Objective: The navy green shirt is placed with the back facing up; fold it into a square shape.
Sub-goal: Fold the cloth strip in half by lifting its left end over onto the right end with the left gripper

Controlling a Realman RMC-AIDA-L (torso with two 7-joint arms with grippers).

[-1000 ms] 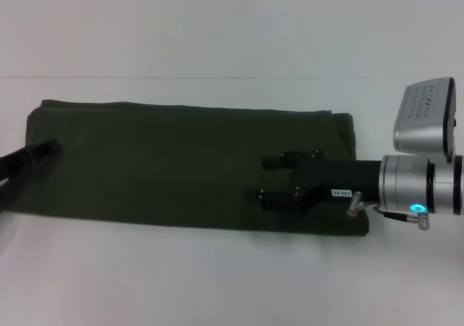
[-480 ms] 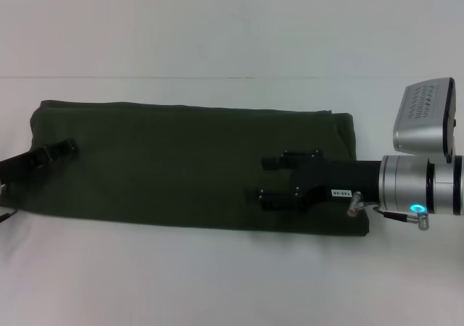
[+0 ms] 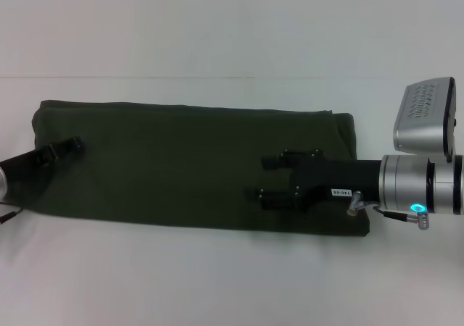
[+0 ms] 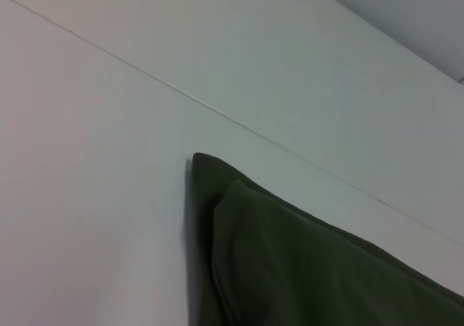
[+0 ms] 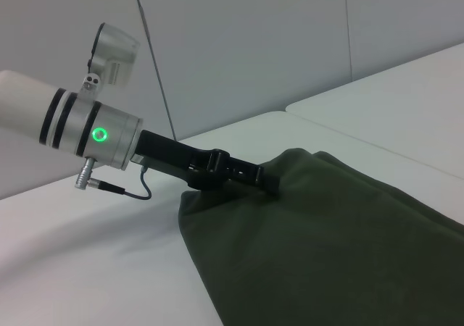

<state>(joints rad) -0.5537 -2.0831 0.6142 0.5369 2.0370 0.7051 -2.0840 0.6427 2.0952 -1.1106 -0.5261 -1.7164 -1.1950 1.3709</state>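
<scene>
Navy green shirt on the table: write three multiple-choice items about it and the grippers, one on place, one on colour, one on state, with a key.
1. Where is the left gripper?
A. Over the shirt's left end
B. Off the table
C. Beside the right gripper

2. What colour is the ring light on the right arm's wrist in the head view?
A. Red
B. Cyan-blue
C. Yellow

3. In what state is the navy green shirt?
A. Spread out with sleeves showing
B. Crumpled in a heap
C. Folded into a long flat band

Key: 1 A, since the head view shows it over the cloth near the shirt's left edge. 2 B, since the ring glows cyan-blue behind the right gripper, which is over the shirt's right part. 3 C, since the shirt lies as a long band across the white table, with layered edges at its corner in the left wrist view.
</scene>
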